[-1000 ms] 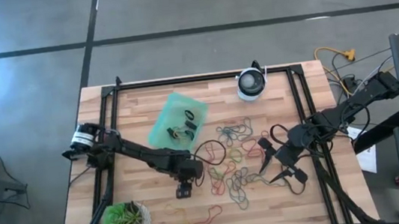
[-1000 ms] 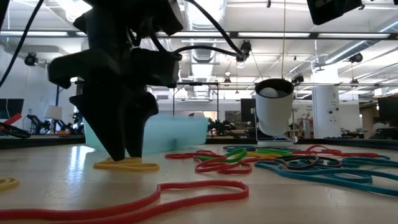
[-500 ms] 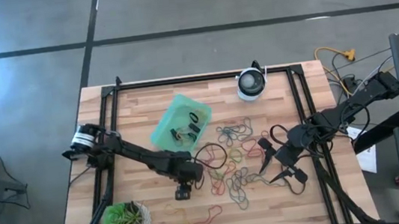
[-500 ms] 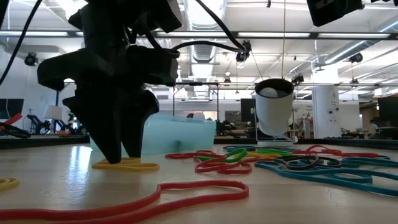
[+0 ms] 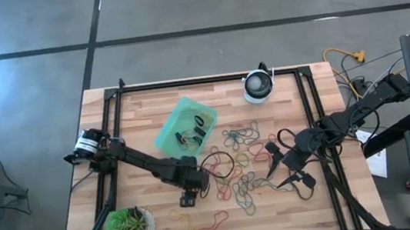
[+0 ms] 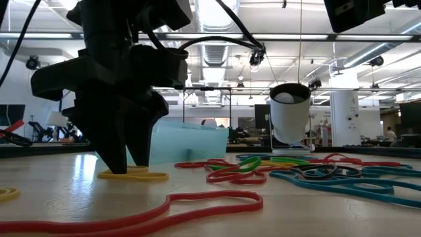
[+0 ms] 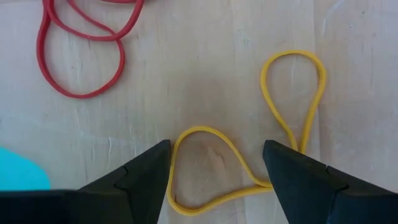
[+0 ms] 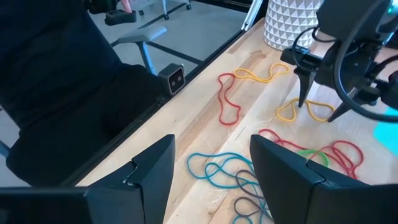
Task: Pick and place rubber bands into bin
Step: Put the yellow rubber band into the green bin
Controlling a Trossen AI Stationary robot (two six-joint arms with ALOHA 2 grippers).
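**Open wood at the front, clutter mid-table**

A dense tangle of coloured rubber bands (image 5: 240,169) fills the table's centre – the left gripper (image 5: 187,200) and right gripper (image 5: 282,169) flank it. The translucent teal rectangular bin (image 5: 183,125), white round device (image 5: 258,86) and potted green plant (image 5: 129,226) block the edges; bare wooden tabletop (image 5: 309,215) lies at the front right.

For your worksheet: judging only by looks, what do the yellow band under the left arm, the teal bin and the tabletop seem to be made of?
Yellow band: apparently rubber, matte; a thin loop lying limp and twisted flat.
Bin: probably plastic, smooth and translucent; the bands inside it show from above.
Table: looks like wood, light planks with visible grain and joints, slight sheen.
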